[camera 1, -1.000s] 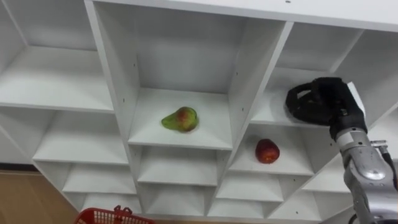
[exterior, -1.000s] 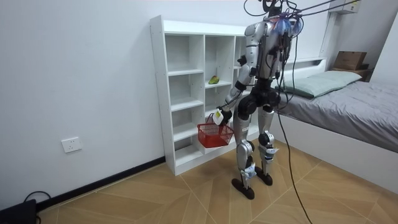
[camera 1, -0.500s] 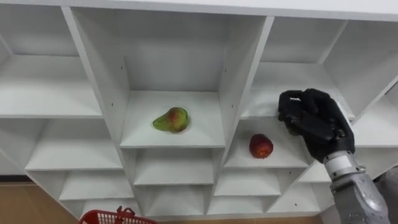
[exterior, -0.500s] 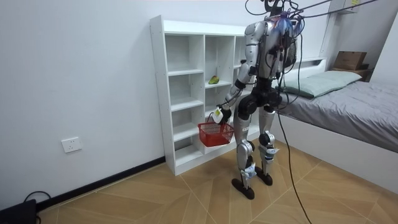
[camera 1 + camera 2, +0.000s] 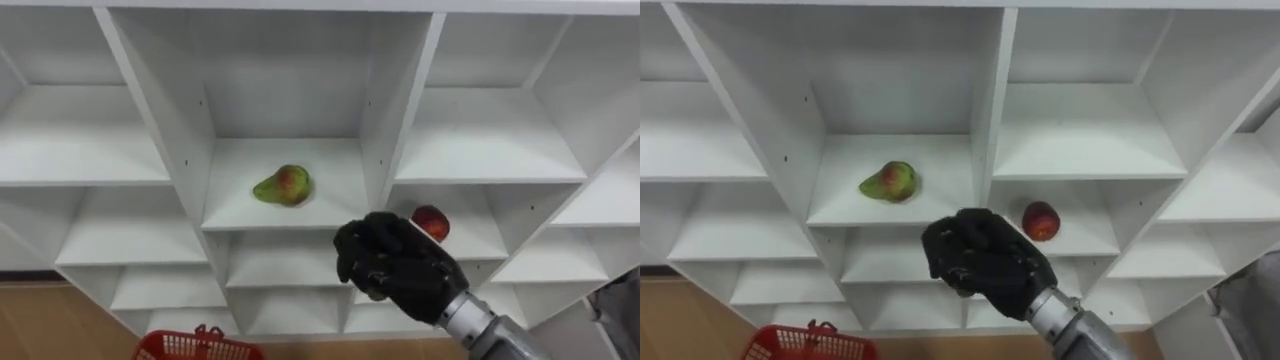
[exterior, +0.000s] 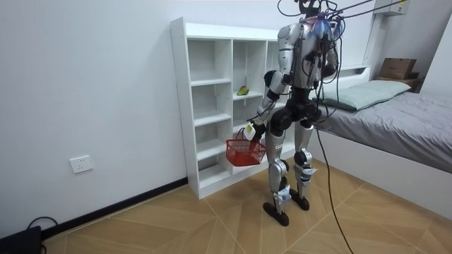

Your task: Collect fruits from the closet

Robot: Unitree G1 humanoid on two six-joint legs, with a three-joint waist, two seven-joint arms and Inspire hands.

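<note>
1. Pear (image 5: 283,186), green with a red blush, lies on its side in the middle column of the white closet (image 5: 80,140). It is near the middle of that shelf, back from the front edge.
2. Apple (image 5: 431,222), red, sits in the right column, one shelf lower than the pear. It is just right of the divider between the two columns.
3. Right hand (image 5: 400,268) comes in from lower right and hangs in front of the closet, nearer the camera than the shelves. The fingers are curled into a loose fist with the back of the hand facing the camera.
4. In the eye views that fist lies below the pear's shelf and just lower left of the apple, overlapping the divider. It touches neither fruit.
5. Red basket (image 5: 195,345) pokes in at the bottom edge, left of the fist, well below the pear.
6. In the room view the left hand (image 6: 248,131) is closed on the basket's handle. The basket hangs at thigh height, close to the closet's lower shelves.
7. In the same view the robot stands upright on the wood floor (image 6: 176,219), facing the closet. A bed (image 6: 395,120) is behind it on the room view's right.
</note>
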